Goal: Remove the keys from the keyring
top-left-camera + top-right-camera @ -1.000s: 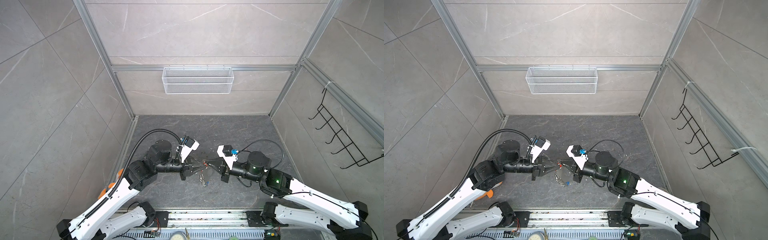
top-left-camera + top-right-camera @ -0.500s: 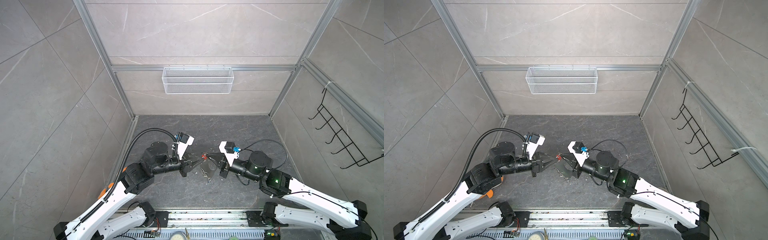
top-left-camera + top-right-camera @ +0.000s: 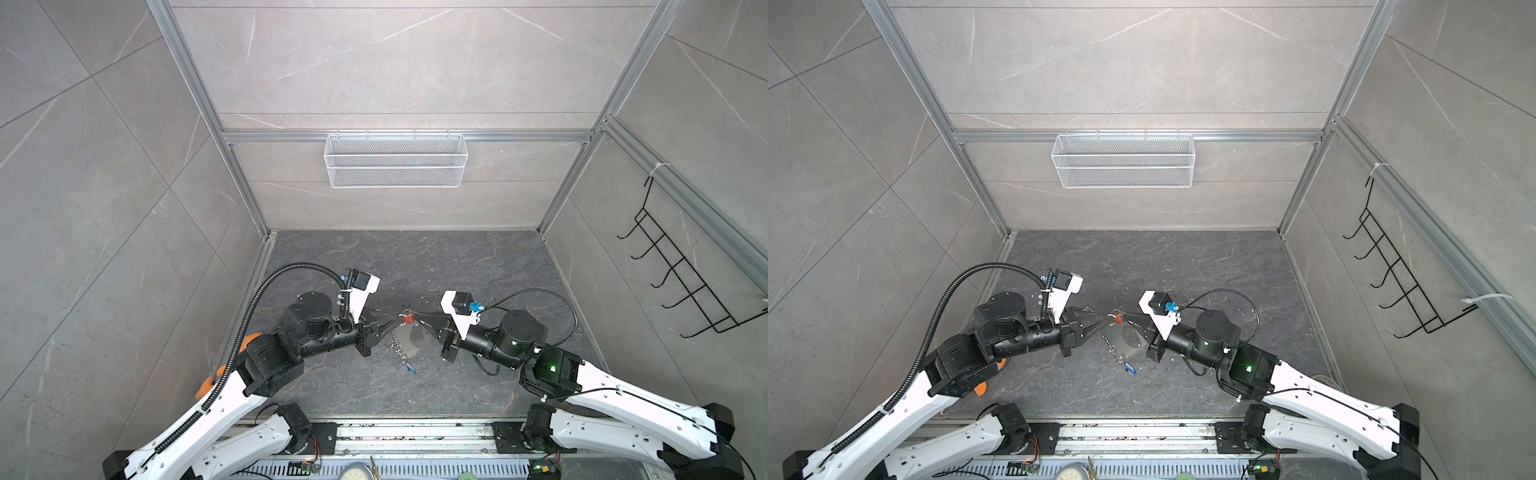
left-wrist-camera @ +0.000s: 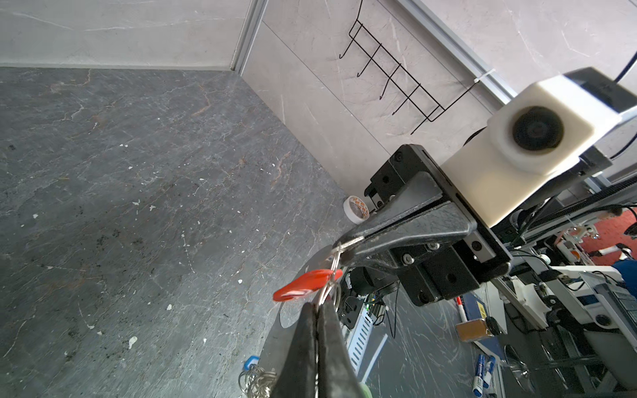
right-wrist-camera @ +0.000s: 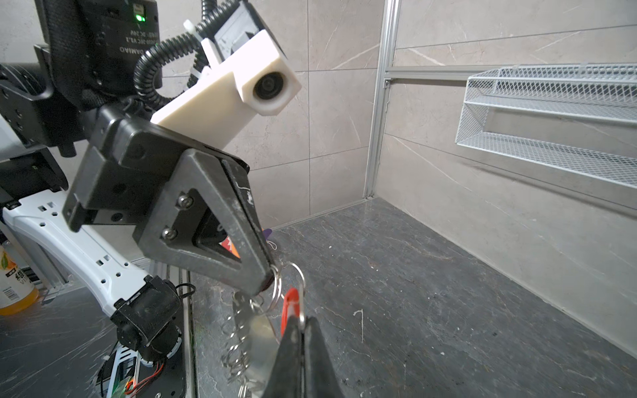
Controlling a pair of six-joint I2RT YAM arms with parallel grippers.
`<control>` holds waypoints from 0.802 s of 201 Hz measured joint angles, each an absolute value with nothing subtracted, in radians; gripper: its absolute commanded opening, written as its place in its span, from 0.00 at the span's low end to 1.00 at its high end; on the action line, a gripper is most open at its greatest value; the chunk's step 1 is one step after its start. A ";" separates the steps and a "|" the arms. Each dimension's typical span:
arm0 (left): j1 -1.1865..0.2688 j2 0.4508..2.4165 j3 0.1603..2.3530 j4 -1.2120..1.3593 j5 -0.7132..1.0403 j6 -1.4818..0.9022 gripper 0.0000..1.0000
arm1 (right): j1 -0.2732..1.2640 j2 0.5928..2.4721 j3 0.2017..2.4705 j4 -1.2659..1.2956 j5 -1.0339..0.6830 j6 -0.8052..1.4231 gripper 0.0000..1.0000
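The keys and the keyring hang as one bundle between my two grippers, above the dark floor. A red-tagged key point(image 3: 409, 319) point(image 3: 1118, 319) point(image 4: 303, 284) point(image 5: 289, 306) sits at the top, where the tips meet. My left gripper point(image 3: 395, 325) point(image 3: 1102, 322) point(image 4: 319, 306) is shut on a wire split ring. My right gripper point(image 3: 417, 322) point(image 3: 1129, 319) point(image 5: 301, 322) is shut on the ring beside the red tag. The grey keyring plate point(image 3: 405, 343) point(image 3: 1121, 340) point(image 5: 256, 330) dangles below with its chain point(image 5: 238, 351). A blue-tagged key point(image 3: 411, 369) point(image 3: 1129, 368) point(image 4: 251, 361) hangs lowest.
A white wire basket point(image 3: 395, 166) is mounted on the back wall. A black hook rack point(image 3: 685, 282) hangs on the right wall. A tape roll point(image 4: 356, 213) lies by the right wall, and an orange object point(image 3: 205, 384) sits behind the left arm.
Both gripper tips have moved slightly back. The bundle has been carried with them, and the red tag now shows between the tips.
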State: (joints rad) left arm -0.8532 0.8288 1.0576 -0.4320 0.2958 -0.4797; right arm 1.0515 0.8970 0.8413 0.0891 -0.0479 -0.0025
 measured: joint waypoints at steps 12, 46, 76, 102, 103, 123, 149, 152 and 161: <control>-0.853 0.841 1.066 -0.449 0.292 -0.480 0.00 | 1.052 0.894 0.842 0.070 -0.048 -0.010 0.00; -0.855 0.858 1.081 -0.485 0.290 -0.479 0.00 | 1.052 0.894 0.852 0.015 -0.048 -0.031 0.00; -0.854 0.892 1.114 -0.516 0.320 -0.465 0.00 | 1.054 0.896 0.884 -0.053 -0.031 -0.046 0.00; -0.845 0.951 1.179 -0.559 0.360 -0.445 0.00 | 1.053 0.912 0.936 -0.117 0.006 -0.076 0.00; -0.844 0.952 1.180 -0.560 0.361 -0.445 0.00 | 1.053 0.913 0.937 -0.118 0.008 -0.078 0.00; -0.841 0.982 1.208 -0.583 0.386 -0.440 0.00 | 1.053 0.928 0.954 -0.136 0.039 -0.110 0.00; -0.837 1.021 1.244 -0.619 0.401 -0.444 0.00 | 1.054 0.976 0.976 -0.135 0.078 -0.154 0.00; -0.836 1.026 1.248 -0.623 0.401 -0.447 0.00 | 1.054 0.984 0.979 -0.130 0.084 -0.160 0.00; -0.835 1.039 1.258 -0.633 0.400 -0.453 0.00 | 1.055 1.005 0.982 -0.114 0.093 -0.178 0.00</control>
State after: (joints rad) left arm -0.8352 1.0389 1.2583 -0.6334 0.4004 -0.4526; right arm 1.0550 1.0050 0.9821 -0.1139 0.0929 -0.1776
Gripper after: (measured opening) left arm 0.045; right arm 0.045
